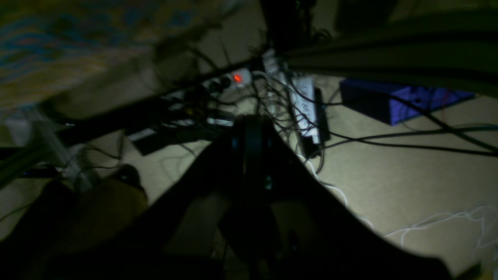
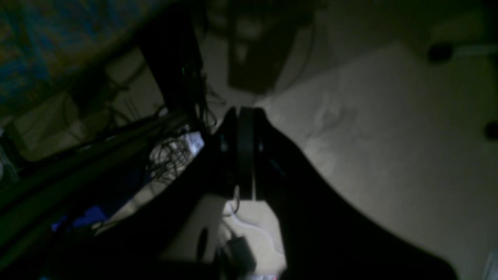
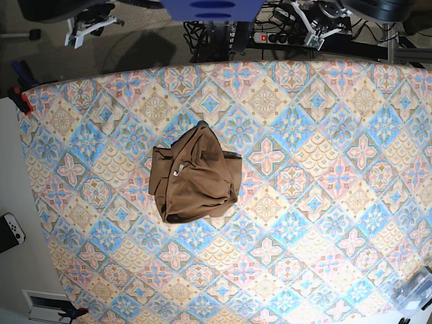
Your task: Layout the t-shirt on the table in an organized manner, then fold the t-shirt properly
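The tan-brown t-shirt (image 3: 196, 177) lies crumpled in a heap left of the middle of the table (image 3: 324, 169), with a small pale tag showing on its left part. Both arms are pulled back beyond the table's far edge, well away from the cloth. My left gripper (image 1: 253, 126) is shut and empty, hanging over the floor; in the base view this left gripper (image 3: 317, 28) sits at the top right. My right gripper (image 2: 245, 116) is also shut and holds nothing; it appears in the base view as the right gripper (image 3: 84, 28) at the top left.
On the floor behind the table lie a power strip (image 1: 237, 77) with a red light, tangled cables and a blue box (image 1: 393, 103). Red clamps (image 3: 20, 98) grip the table's left edge. A game controller (image 3: 10, 229) lies at the left, a clear plastic container (image 3: 415, 290) at the bottom right.
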Tool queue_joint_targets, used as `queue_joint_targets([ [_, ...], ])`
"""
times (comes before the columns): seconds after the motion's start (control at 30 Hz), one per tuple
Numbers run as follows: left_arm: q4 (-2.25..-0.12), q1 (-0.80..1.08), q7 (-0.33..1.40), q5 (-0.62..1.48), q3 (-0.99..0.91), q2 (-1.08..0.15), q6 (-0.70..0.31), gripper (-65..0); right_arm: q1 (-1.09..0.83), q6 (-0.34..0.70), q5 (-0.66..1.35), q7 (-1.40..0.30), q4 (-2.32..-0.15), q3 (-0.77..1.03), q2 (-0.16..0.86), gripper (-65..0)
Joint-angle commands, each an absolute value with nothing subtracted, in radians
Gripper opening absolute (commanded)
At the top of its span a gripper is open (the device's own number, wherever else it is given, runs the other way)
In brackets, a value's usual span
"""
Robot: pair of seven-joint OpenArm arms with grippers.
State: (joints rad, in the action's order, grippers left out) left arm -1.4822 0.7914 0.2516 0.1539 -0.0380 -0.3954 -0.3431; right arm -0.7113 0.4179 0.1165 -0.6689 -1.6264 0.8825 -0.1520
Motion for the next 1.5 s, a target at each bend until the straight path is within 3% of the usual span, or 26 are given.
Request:
queue_joint_targets([
  [0.0, -1.458, 0.786, 0.246, 0.160, -0.039, -0.394, -0.369, -65.0, -0.723, 0.417, 0.120, -0.659, -1.615, 0.889, -0.148, -65.0],
  [0.13, -1.320, 0.710, 0.245, 0.111, -0.039, -0.387, -0.415, -65.0, -0.711, 0.417, 0.035, -0.657, -1.495, 0.889, -0.148, -65.0],
  [0.37, -1.059, 0.549, 0.242, 0.035, -0.041, -0.364, -0.504, -65.0, -0.515, 0.417, -0.165, -0.608, -1.287, 0.926, -0.148, -65.0],
  [0.57, -0.860, 0.415, 0.240, 0.028, -0.035, -0.358, -0.541, -65.0, -0.412, 0.417, -0.205, -0.535, -1.044, 0.967, -0.147, -65.0],
  [0.8, -0.443, 0.243, -0.021, -0.165, 0.056, -0.315, -0.529, -65.0, -0.341, 0.414, -0.243, -0.420, -0.757, 1.066, -0.143, -65.0],
  [0.97, -0.025, 0.053, -0.214, -0.214, 0.062, -0.295, -0.527, -65.0, -0.262, 0.410, -0.280, -0.344, -0.568, 1.104, -0.047, -65.0],
  [1.17, 0.000, -0.008, -0.211, -0.354, 0.064, -0.289, -0.332, -65.0, -0.228, 0.400, -0.283, -0.223, -0.334, 1.158, 0.038, -65.0],
  [1.33, 0.000, -0.025, -0.197, -0.469, 0.064, -0.266, -0.179, -65.0, -0.228, 0.125, -0.285, -0.077, -0.194, 1.153, 0.082, -65.0],
  [1.47, 0.000, -0.027, -0.197, -0.484, 0.064, -0.259, -0.154, -65.0, -0.228, 0.084, -0.337, -0.021, -0.090, 1.145, 0.082, -65.0],
])
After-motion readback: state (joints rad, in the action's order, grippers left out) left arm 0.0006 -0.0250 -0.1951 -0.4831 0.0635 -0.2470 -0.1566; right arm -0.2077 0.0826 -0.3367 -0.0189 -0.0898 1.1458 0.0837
